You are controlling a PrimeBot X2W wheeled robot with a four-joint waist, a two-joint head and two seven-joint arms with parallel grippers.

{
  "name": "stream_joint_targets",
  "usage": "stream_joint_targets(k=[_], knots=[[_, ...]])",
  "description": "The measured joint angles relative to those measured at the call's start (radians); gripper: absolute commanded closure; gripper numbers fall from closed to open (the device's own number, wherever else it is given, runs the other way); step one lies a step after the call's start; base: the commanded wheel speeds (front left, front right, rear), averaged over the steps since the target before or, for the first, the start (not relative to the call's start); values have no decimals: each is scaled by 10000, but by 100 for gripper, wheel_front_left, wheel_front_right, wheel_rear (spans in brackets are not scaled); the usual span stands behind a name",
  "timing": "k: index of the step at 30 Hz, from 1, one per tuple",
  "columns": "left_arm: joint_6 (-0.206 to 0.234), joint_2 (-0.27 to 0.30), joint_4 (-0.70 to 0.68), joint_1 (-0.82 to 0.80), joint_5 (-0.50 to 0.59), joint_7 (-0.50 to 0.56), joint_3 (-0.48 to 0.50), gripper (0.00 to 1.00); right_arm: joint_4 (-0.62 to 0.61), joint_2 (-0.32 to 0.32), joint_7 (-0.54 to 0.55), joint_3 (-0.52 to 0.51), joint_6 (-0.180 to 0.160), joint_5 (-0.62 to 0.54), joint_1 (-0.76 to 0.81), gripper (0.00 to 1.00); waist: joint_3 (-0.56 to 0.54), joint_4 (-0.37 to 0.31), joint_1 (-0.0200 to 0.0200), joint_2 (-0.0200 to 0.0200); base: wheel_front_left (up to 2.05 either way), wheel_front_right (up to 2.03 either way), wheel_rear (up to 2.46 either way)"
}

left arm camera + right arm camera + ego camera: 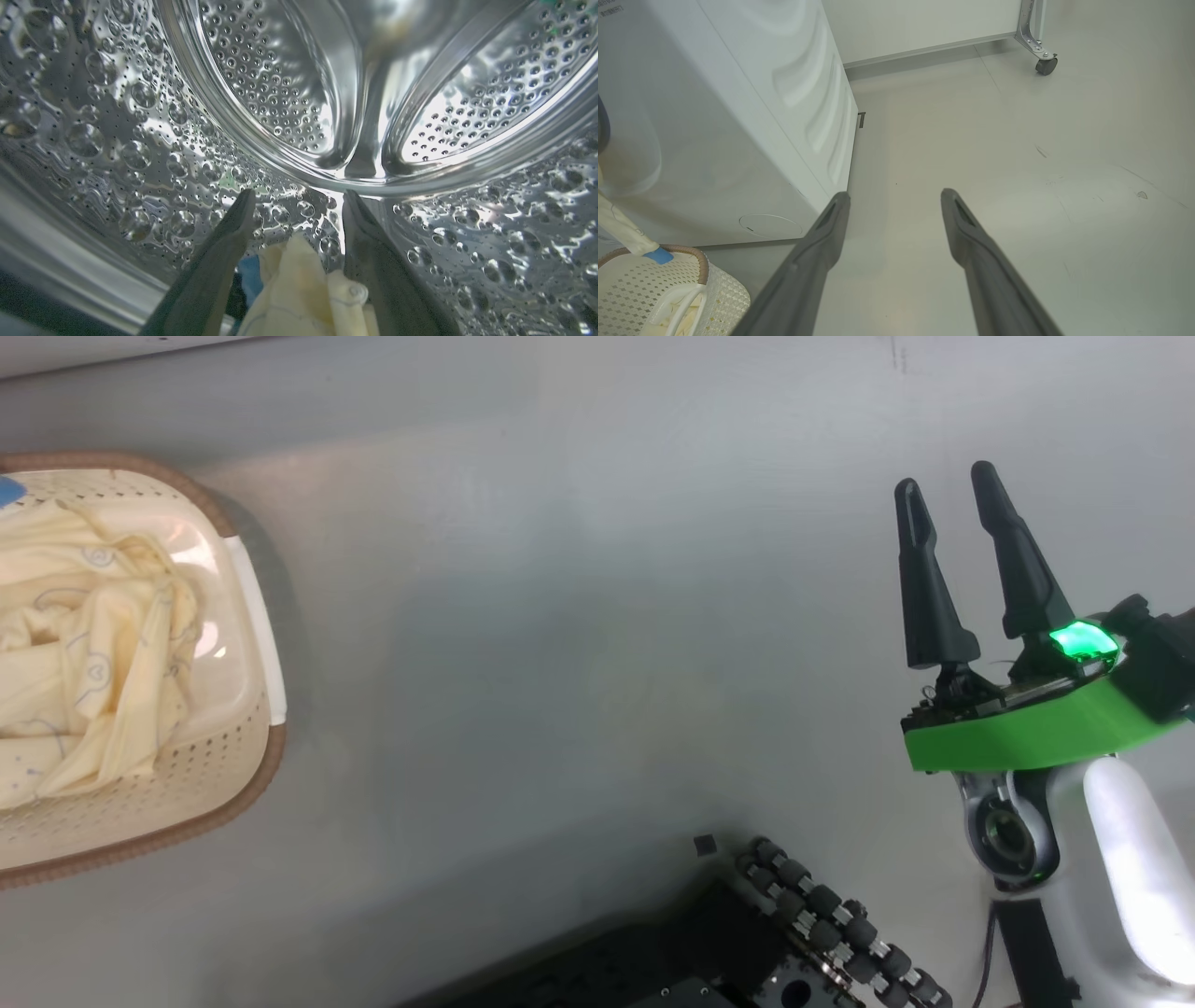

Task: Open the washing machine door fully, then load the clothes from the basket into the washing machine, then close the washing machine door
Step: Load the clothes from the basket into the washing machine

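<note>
Left hand deep in the washing machine, spread open, clothes loose between the fingers. More waiting in the basket, far left of the open right hand, nearer the left arm.

You're looking at a pale grey, glossy floor, lightly scuffed, with a white wall behind and a metal leg on a caster.

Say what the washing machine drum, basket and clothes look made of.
Washing machine drum: likely stainless steel, polished; mirror glare, punched holes. Basket: probably moulded plastic, cream; perforated wall, woven-look brown rim. Clothes: thin soft fabric; folds, creases; fibre unclear.
</note>
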Motion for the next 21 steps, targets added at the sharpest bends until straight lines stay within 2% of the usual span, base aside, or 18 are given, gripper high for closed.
stream_joint_targets(k=[7, 12, 21], knots=[[13, -405, -249, 1154, -332, -359, -65, 0, 6, 0, 0, -251, 0, -387, -117, 0, -313, 436, 0, 0, 0, 0, 0], [194, -667, -857, 2293, -508, -688, -73, 0, 75, -2, 0, -391, 0, -654, -120, 0, -664, 766, 0, 0, 0, 0, 0], [1306, -1076, -2846, 5500, -757, -1659, -63, 0, 207, -4, 0, -510, 0, -1269, -119, 0, -1396, 1372, 0, 1, 0, 0, 0]])
